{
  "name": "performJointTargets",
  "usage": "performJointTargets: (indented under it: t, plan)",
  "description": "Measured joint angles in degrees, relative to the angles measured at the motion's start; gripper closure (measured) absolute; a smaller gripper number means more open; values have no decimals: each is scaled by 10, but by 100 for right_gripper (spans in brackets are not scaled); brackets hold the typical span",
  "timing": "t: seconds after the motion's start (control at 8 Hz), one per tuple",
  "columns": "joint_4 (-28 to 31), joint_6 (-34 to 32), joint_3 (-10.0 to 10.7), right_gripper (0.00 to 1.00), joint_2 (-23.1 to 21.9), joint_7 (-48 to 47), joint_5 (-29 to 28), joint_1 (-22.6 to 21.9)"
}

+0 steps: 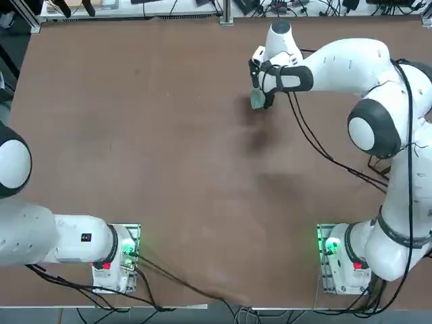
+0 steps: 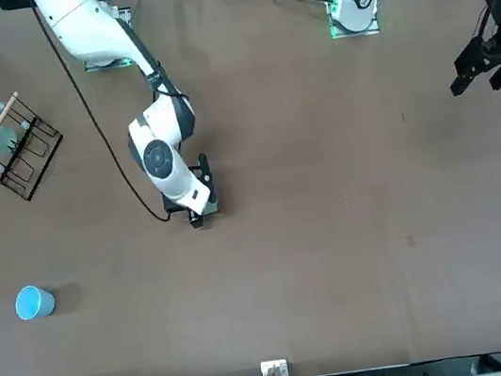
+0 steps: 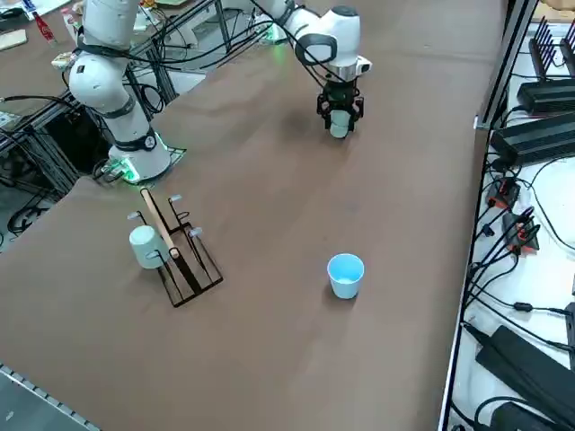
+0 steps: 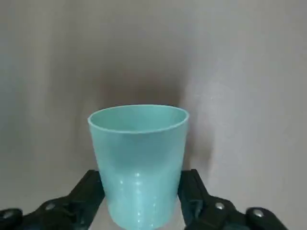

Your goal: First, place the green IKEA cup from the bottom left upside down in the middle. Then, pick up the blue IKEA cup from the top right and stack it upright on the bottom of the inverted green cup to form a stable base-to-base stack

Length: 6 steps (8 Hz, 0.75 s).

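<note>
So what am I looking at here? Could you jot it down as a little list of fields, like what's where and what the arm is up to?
working arm: right gripper, near the middle of the table
gripper state: fingers on either side of the green cup, closed on its walls
green cup position: in the gripper, low over the table; contact with the table cannot be told
blue cup: standing upright, alone, near a table edge
rack: small wire and wood stand holding a pale cup
stack: not yet built

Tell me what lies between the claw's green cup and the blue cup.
Only bare table separates the green cup, held in the right claw, from the blue cup; right side view.
</note>
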<state>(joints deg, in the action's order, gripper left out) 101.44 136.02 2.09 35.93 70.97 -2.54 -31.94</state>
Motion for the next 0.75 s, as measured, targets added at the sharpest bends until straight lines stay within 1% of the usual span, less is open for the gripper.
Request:
performJointTargets:
  t: [0.38,0.5,0.62,0.75]
  plan:
    - [-1,-3,1,13,-2,0,0,-1]
    - [-5,-14,3,13,-2,0,2,-2]
    - [-20,-52,14,13,-7,0,25,-4]
    - [-45,-109,28,13,-16,0,58,-3]
